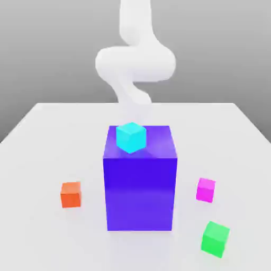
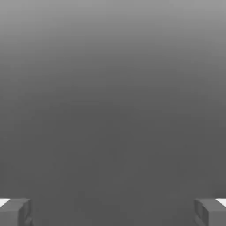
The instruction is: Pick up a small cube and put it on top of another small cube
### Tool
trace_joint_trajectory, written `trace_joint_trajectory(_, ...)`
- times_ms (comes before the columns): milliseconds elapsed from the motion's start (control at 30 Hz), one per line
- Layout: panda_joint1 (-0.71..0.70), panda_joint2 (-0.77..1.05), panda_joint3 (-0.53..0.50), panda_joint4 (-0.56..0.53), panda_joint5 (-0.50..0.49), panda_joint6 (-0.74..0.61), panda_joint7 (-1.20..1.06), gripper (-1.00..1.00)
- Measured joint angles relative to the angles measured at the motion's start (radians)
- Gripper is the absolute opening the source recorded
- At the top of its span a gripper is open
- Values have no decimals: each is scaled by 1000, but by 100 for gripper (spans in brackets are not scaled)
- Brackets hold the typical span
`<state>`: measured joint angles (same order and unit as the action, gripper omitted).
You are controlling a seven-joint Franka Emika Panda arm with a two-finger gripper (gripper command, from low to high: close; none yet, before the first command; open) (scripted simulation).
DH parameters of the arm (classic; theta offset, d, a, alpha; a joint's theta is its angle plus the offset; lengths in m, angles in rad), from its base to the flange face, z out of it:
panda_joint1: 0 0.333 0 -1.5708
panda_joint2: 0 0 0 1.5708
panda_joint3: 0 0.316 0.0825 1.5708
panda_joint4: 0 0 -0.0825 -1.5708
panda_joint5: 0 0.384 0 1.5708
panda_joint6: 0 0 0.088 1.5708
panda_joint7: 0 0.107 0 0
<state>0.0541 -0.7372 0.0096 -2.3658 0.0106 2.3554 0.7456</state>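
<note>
a cyan cube (image 1: pixel 131 137) sits atop the big blue-violet block (image 1: pixel 140 190) mid-tabletop (image 1: pixel 47 137). orange cube (image 1: pixel 71 194) on the exterior view's left; small magenta cube (image 1: pixel 206 189) and green cube (image 1: pixel 215 239) on its right. white arm (image 1: pixel 135 61) behind.

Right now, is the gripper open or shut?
Open. In the hand view the gripper has its two fingertips far apart at opposite edges, with nothing between them.

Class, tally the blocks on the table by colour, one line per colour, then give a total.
Blue-violet big block: 1
Cyan cube, on the big block: 1
Orange cube: 1
Magenta-pink small cube: 1
Green cube: 1
Total: 5
</note>
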Motion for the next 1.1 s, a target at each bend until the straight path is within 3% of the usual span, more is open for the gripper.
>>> trace_joint_trajectory(567, 443, 582, 143, -547, 57, 484, -459, 0)
trace_joint_trajectory(667, 485, 751, 149, -578, -37, 613, -435, 0)
trace_joint_trajectory(833, 592, 942, 13, -551, -150, 766, -359, 0)
trace_joint_trajectory(867, 612, 974, -7, -545, -152, 792, -356, -100)
trace_joint_trajectory(1100, 619, 980, -14, -544, -156, 796, -353, -100)
